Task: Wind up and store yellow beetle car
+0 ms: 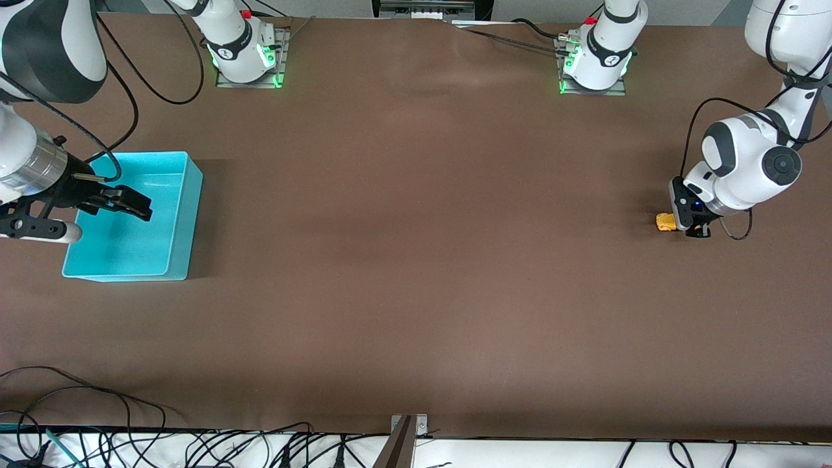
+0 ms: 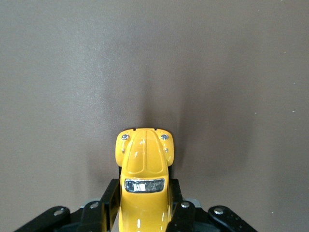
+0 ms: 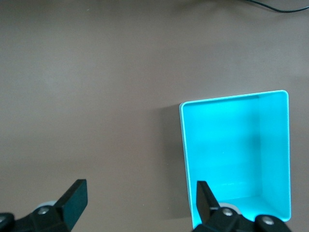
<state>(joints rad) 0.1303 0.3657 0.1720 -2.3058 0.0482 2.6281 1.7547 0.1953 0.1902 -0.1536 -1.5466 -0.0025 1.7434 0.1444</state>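
Observation:
The yellow beetle car [image 1: 665, 222] is low at the table surface near the left arm's end, its rounded nose pointing out of the grip. My left gripper [image 1: 695, 229] is opening at the sides of the yellow beetle car [image 2: 144, 162]; the left wrist view shows my left gripper [image 2: 145, 195] with a black finger beside each flank. I cannot tell whether the wheels touch the table. At the right arm's end stands the turquoise bin [image 1: 192, 221], with nothing in it. My right gripper [image 1: 136, 208] hangs open over the bin [image 3: 236, 145]. In its wrist view my right gripper [image 3: 140, 195] holds nothing.
Both robot bases [image 1: 246, 52] stand on the table's edge farthest from the front camera. Loose cables [image 1: 97, 403] and a metal bracket [image 1: 408, 426] lie along the edge nearest it. Bare brown tabletop [image 1: 416, 227] stretches between car and bin.

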